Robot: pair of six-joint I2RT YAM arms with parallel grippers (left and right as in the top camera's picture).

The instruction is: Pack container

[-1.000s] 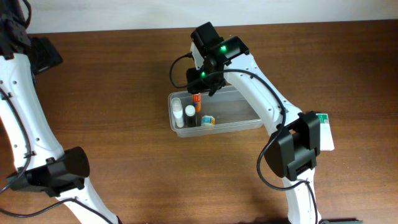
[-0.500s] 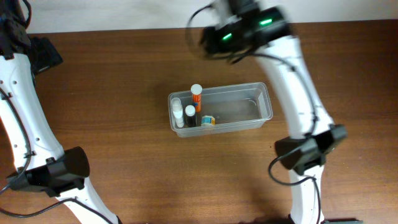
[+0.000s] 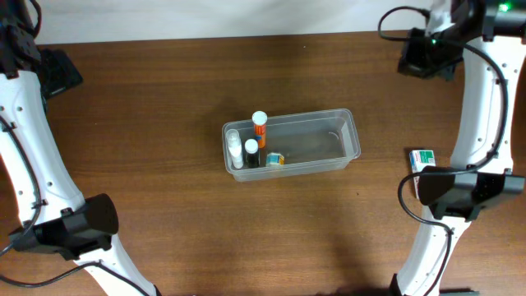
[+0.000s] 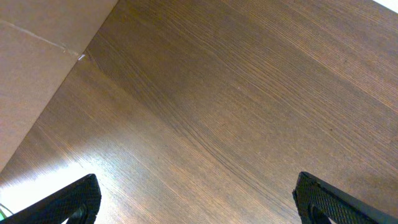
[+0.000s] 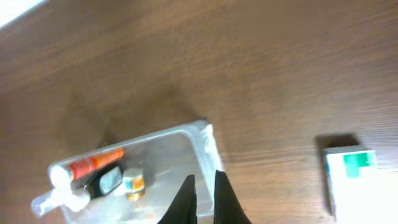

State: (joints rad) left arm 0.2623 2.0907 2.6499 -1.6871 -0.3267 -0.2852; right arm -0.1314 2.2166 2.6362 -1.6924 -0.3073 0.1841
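**Now: tub at table centre, both arms well clear**

Centrally placed on the brown wooden table [image 3: 164, 99]: the container [image 3: 329, 152], clear plastic, long side running three to nine o'clock. Packed at its nine o'clock end with four small items: an orange bottle with white cap [image 3: 260, 127] standing at the twelve o'clock wall, a clear bottle with white top [image 3: 234, 148] nearest the nine o'clock wall, a dark bottle with white cap [image 3: 251, 152] beside it, and a small jar with a blue-and-yellow label [image 3: 274, 159] toward three o'clock of those. Bare through the three o'clock half.

Raised high at roughly one o'clock of the tub: the right gripper [image 5: 204, 199], fingertips slightly apart, holding nothing, seen above the tub's short end in the wrist view. Lying flat at four o'clock of the tub, well apart from it: a white-and-green medicine box [image 3: 422, 158], partly hidden under the right arm.

Parked far off at ten o'clock: the left gripper [image 4: 199, 202], fingers spread wide apart over bare wood, touching nothing.
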